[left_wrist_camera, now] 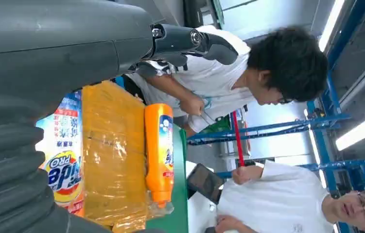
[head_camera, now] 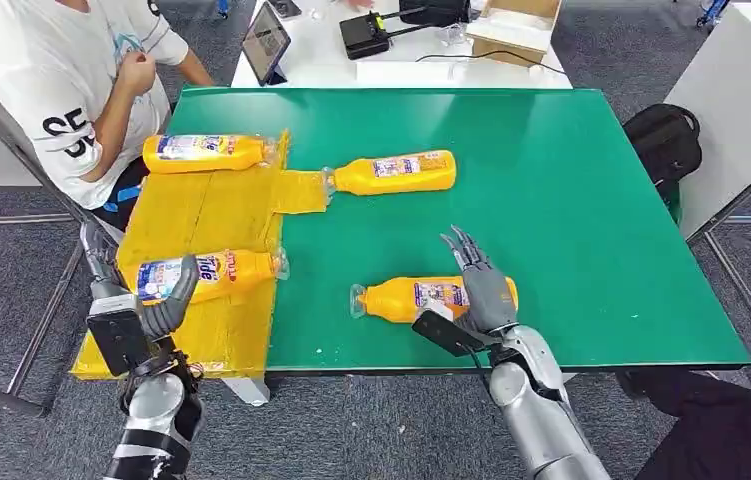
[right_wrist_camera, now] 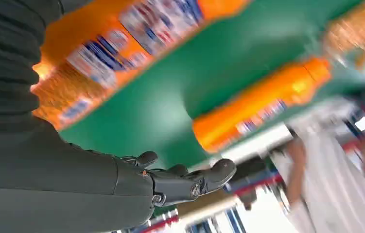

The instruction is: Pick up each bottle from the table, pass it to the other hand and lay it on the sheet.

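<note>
Green tabletop (head_camera: 551, 200) w/ yellow sheet (head_camera: 211, 215) on its left part. Four orange bottles, all lying down: far bottle (head_camera: 206, 152) on sheet's back edge; near-left bottle (head_camera: 213, 275) on sheet, cap pointing right; mid bottle (head_camera: 396, 172) on bare green, cap touching sheet's tab; near-right bottle (head_camera: 431, 297) on bare green by front edge. Left robot hand (head_camera: 166, 305) overlaps near-left bottle's base end in view, fingers apart, thumb overlapping the label; not gripping, touching or not hard to tell. Right robot hand (head_camera: 481, 285) over near-right bottle's base, fingers spread, holding nothing. Person (head_camera: 71, 80) sits at far left
</note>
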